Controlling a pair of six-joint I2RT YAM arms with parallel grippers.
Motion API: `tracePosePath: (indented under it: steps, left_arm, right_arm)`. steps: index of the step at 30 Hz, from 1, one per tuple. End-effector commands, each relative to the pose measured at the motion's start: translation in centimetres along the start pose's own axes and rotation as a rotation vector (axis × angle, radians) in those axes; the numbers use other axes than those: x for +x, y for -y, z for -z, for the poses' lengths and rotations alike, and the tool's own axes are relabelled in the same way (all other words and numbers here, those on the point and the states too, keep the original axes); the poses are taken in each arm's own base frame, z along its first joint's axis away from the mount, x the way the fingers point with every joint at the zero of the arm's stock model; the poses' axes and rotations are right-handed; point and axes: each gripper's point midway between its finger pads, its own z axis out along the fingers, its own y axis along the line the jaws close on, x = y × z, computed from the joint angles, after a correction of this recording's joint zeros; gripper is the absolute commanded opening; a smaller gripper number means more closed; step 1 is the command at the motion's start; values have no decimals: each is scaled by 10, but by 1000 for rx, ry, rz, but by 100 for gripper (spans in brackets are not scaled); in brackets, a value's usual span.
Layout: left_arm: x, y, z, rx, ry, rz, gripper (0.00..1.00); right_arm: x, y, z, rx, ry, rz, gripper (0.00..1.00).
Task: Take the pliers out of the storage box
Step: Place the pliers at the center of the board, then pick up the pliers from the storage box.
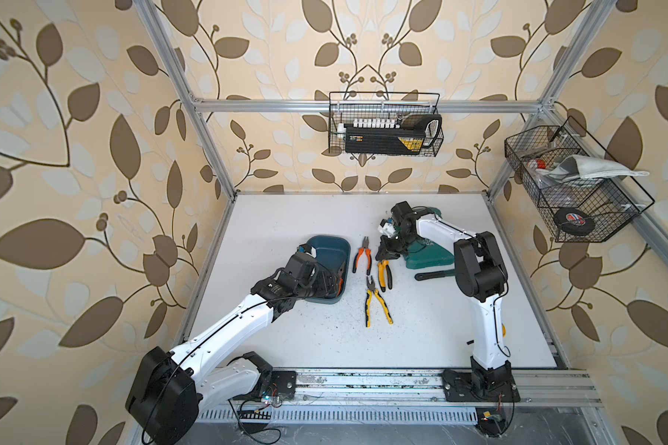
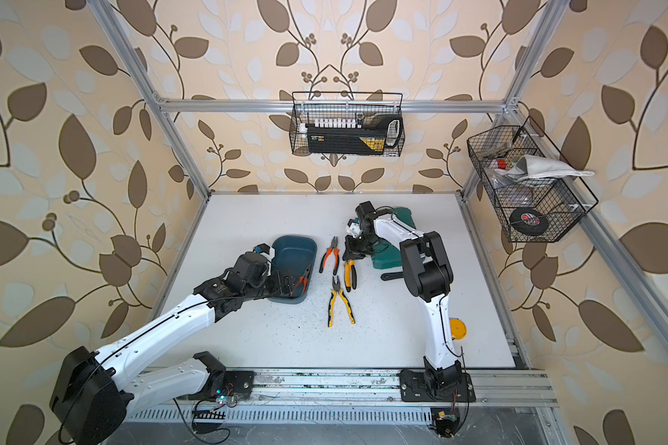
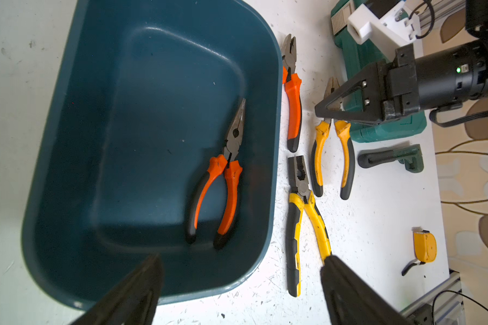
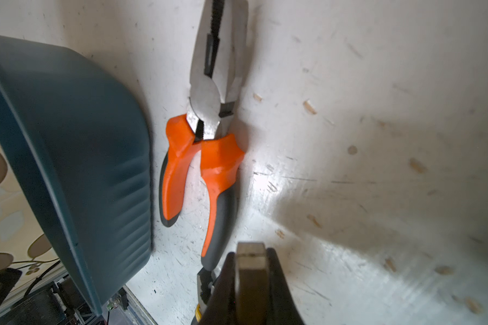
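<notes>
Orange pliers (image 3: 232, 180), centre-right in storage box (image 3: 141, 118): stiff, weighty; likely best held at rubber handles. Left gripper (image 3: 242, 260) spread; right gripper (image 4: 250, 253) pinches yellow pliers (image 3: 321, 130).

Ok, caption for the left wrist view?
Left gripper, jaws open, above the storage box with one orange pliers inside; right gripper shut on yellow pliers beside two others on the table.

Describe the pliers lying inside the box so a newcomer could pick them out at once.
On the white table, find the dark teal storage box, the only open tray there. One pair lies inside it: the orange-and-black pliers. Unlike the orange pair outside the box, its jaws taper to a long thin point.
</notes>
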Motion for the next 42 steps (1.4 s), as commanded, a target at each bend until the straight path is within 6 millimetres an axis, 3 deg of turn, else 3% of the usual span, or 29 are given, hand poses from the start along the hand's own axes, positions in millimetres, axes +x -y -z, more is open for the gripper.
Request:
tracePosePath:
  steps: [1, 4, 9, 18, 27, 30, 31, 32, 36, 39, 42]
  left_arm:
    - [-1, -7, -2, -23, 18, 6, 92]
    - [2, -9, -2, -23, 18, 11, 92]
    - [8, -14, -8, -33, 2, 13, 92]
    - [9, -14, -12, -38, -12, 3, 92]
    - [7, -17, -17, -63, -30, 17, 91]
    - [3, -15, -19, -61, -43, 28, 91]
    - [2, -13, -20, -52, -48, 32, 91]
    - [1, -13, -21, -49, -55, 36, 91]
    - [-8, -8, -28, -14, -96, 34, 89]
    - [-15, 0, -32, 82, -141, 46, 86]
    - [-18, 12, -34, 147, -168, -4, 83]
  right_arm:
    - [2, 20, -18, 83, -31, 23, 9]
    - [1, 22, -16, 93, -25, 20, 12]
    - [0, 22, -13, 105, -15, 22, 31]
    - [1, 22, -11, 112, -7, 9, 33]
    - [-12, -12, 61, 106, 180, 21, 40]
    - [-6, -35, 75, 10, 237, 43, 54]
    - [-2, -46, 79, -46, 259, 59, 77]
    - [3, -53, 81, -80, 278, 70, 85]
    - [26, -62, 93, -51, 398, 120, 87]
    - [41, -50, 100, 72, 576, 169, 87]
    - [60, -23, 93, 193, 702, 181, 86]
